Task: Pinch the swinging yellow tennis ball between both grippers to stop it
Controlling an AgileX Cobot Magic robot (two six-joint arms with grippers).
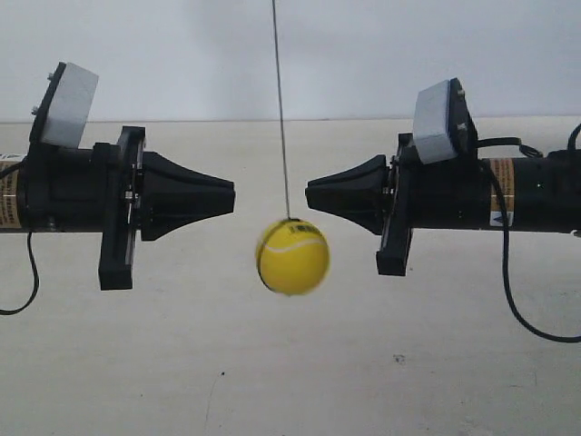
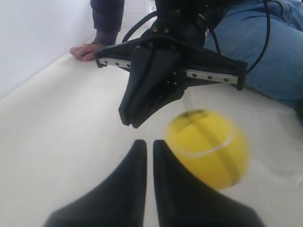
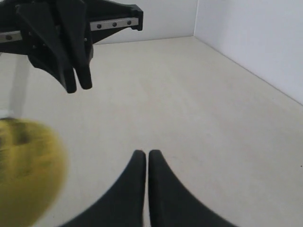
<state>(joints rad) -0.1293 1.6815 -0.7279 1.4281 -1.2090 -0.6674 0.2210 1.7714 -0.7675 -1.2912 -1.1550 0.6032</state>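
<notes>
The yellow tennis ball [image 1: 292, 256] hangs on a thin dark string [image 1: 281, 109], blurred by motion, a little below the gap between two black cone tips. The gripper at the exterior view's left [image 1: 231, 193] and the gripper at the exterior view's right [image 1: 309, 193] point at each other, both apart from the ball. In the left wrist view my left gripper [image 2: 149, 142] is shut on nothing, with the ball [image 2: 207, 147] just beside its tip and the other gripper [image 2: 130, 123] facing it. My right gripper [image 3: 147, 152] is shut and empty; the blurred ball [image 3: 26, 170] is off to its side, below the facing gripper [image 3: 78, 87].
A pale tabletop [image 1: 408, 381] lies under both arms, with white walls [image 3: 255, 42] behind. A person's hand [image 2: 85, 51] rests on the table and a leg in jeans [image 2: 265, 52] is behind the facing arm. A black cable [image 1: 522, 309] loops down.
</notes>
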